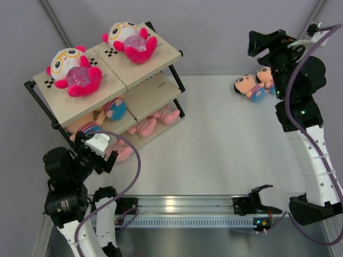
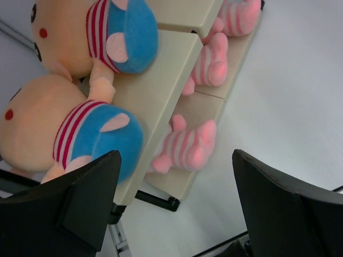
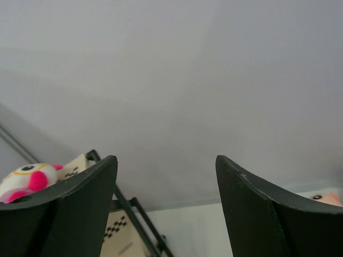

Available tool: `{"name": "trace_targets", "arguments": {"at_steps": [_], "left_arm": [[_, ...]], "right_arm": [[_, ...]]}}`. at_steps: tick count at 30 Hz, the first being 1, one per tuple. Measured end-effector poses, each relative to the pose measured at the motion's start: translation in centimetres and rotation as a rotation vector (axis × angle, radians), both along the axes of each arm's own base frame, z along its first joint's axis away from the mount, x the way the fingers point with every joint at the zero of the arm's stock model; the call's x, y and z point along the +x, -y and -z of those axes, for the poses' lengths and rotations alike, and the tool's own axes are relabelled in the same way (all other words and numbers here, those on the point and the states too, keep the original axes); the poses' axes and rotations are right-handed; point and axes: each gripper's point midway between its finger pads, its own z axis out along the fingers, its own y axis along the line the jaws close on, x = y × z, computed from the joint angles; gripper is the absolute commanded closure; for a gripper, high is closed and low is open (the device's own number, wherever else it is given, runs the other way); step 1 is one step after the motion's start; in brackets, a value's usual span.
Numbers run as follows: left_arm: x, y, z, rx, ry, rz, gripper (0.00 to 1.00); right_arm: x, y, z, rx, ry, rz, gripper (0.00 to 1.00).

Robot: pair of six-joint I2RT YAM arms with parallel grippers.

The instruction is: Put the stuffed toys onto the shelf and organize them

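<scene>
Over at the far left of the bench (image 1: 214, 139) stands the shelf (image 1: 158, 53). Its top boards carry a white-headed toy (image 1: 72, 72) on the left board and a second white-headed toy (image 1: 131, 40) on the right board, both with yellow glasses and hot-pink bodies. On the middle tier sit two peach-faced toys in striped tops and blue bottoms, one (image 2: 80, 32) close against the other (image 2: 69, 134). Pale pink toys lie on the bottom tier; the left wrist view shows three, the nearest (image 2: 187, 147) at the board's edge.

Close to the near end of the shelf, the left hand (image 2: 174, 209) faces those lower tiers, fingers spread wide with nothing between them.

Far right on the bench, well apart from the shelf, lie two more peach-faced toys touching each other: a loose toy (image 1: 249, 87) in plain sight and a half-hidden toy (image 1: 265, 76) partly behind the right arm. The right hand (image 3: 166, 203) is raised off the bench and points at the back wall, its fingers spread and holding nothing.
</scene>
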Motion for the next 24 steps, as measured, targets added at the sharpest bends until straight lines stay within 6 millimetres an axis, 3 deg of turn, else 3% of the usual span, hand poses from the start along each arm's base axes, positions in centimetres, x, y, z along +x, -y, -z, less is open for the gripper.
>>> {"name": "trace_targets", "arguments": {"at_steps": [3, 6, 9, 11, 13, 15, 20, 24], "left_arm": [[0.7, 0.8, -0.8, -0.032, -0.004, 0.05, 0.14], [1.8, 1.2, -2.2, -0.057, 0.0, 0.092, 0.13], [2.8, 1.0, -2.3, -0.077, -0.015, 0.106, 0.12], [3.2, 0.8, -2.2, -0.085, -0.022, 0.109, 0.11], [3.4, 0.8, -2.2, -0.09, -0.023, 0.116, 0.11], [3.5, 1.1, -2.2, -0.097, -0.022, 0.132, 0.11], [3.8, 1.0, -2.1, -0.112, -0.037, 0.139, 0.09], [4.2, 0.8, -1.9, -0.124, -0.054, 0.136, 0.08]], "right_arm": [[1.4, 3.5, 2.3, -0.043, -0.048, 0.065, 0.29], [5.5, 7.6, 8.5, -0.07, -0.197, 0.149, 0.3], [9.3, 9.8, 18.4, -0.085, -0.427, 0.187, 0.3], [10.0, 9.7, 25.2, -0.099, -0.596, 0.174, 0.3], [9.6, 9.6, 29.3, -0.108, -0.706, 0.159, 0.3], [9.2, 9.4, 30.4, -0.108, -0.741, 0.151, 0.3], [9.0, 9.5, 28.7, -0.122, -0.691, 0.154, 0.28], [9.6, 10.8, 27.5, -0.147, -0.663, 0.173, 0.27]]}}
